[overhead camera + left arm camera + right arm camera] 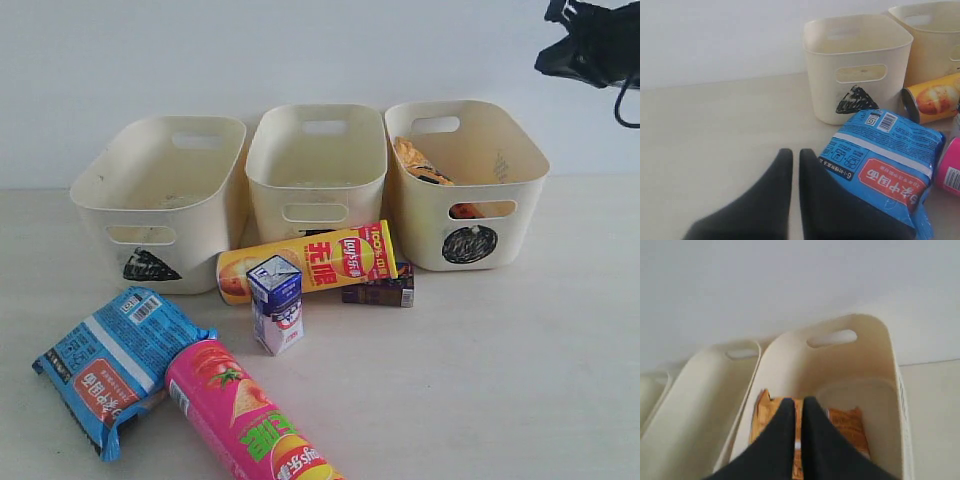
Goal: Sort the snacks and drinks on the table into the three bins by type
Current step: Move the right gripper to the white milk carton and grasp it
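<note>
My right gripper (797, 402) is shut and empty, hanging above the circle-marked bin (880, 332), where the orange, black and white bag (847, 426) lies inside. In the exterior view that bag (420, 165) shows in the right bin (525, 190). My left gripper (791, 152) is shut and empty, held well above the table, back from the blue crinkly packet (880, 167). The yellow tube (310, 262) lies on its side before the middle bin (316, 165). The purple and white carton (277, 303) stands upright. Behind the tube's end lies the dark brown carton (380, 291). The pink tube (250, 420) rests at the front.
The triangle-marked bin (160, 200) stands at the left, with nothing visible inside it. My right arm (590, 45) hangs at the upper right. The pale table (500, 380) runs bare on the right front. A white wall closes the back.
</note>
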{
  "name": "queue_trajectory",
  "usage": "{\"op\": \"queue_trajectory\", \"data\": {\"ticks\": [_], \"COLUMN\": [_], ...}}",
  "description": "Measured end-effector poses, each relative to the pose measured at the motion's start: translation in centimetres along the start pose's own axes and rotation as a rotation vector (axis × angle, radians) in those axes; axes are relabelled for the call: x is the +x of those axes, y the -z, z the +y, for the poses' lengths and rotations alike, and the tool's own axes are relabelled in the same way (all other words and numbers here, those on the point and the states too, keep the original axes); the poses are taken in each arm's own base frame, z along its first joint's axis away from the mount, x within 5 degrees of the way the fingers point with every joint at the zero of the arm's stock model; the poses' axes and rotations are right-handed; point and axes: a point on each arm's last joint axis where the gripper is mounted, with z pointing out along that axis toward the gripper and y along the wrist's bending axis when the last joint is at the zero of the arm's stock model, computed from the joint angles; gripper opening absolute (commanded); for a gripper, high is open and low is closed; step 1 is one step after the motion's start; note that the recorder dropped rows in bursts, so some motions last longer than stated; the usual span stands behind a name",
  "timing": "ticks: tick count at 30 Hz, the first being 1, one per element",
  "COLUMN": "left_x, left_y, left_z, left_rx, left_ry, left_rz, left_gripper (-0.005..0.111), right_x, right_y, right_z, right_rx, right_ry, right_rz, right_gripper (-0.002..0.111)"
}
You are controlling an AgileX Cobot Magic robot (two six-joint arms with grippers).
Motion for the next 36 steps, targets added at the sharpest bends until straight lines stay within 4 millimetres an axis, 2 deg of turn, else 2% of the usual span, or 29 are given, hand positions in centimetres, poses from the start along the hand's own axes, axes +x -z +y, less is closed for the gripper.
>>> {"op": "queue_trajectory", "data": {"ticks": [2, 7, 11, 14, 21, 28, 31, 34, 36], "left_x": [0.0, 0.0, 0.0, 0.0, 0.0, 0.0, 0.0, 0.0, 0.0], "left_y": [0.0, 0.0, 0.0, 0.0, 0.0, 0.0, 0.0, 0.0, 0.0], "left_z": [0.0, 0.0, 0.0, 0.0, 0.0, 0.0, 0.0, 0.0, 0.0], "left_rx": [0.000, 0.000, 0.000, 0.000, 0.000, 0.000, 0.000, 0.000, 0.000], "left_ry": [0.000, 0.000, 0.000, 0.000, 0.000, 0.000, 0.000, 0.000, 0.000], "left_rz": [0.000, 0.000, 0.000, 0.000, 0.000, 0.000, 0.000, 0.000, 0.000], "left_gripper": [0.004, 0.004, 0.004, 0.004, 0.004, 0.004, 0.004, 0.004, 0.004], "right_x": [0.3, 1.5, 2.4, 3.5, 6.5, 8.6, 9.4, 10.5, 11.1], "right_y": [1.0, 2.5, 3.9, 5.4, 4.6, 3.6, 3.6, 4.1, 4.6], "right_z": [0.7, 1.0, 1.4, 2.7, 7.1, 10.8, 12.5, 14.3, 15.5], "right_rx": [0.007, 0.054, 0.067, 0.050, 0.127, 0.135, 0.096, 0.042, 0.002], "right_ry": [0.092, 0.234, 0.268, 0.264, 0.386, 0.444, 0.464, 0.478, 0.481], "right_rz": [0.085, 0.290, 0.449, 0.614, 0.835, 0.892, 0.902, 0.913, 0.915], "right_gripper": [0.000, 0.000, 0.000, 0.000, 0.000, 0.002, 0.016, 0.043, 0.057]}}
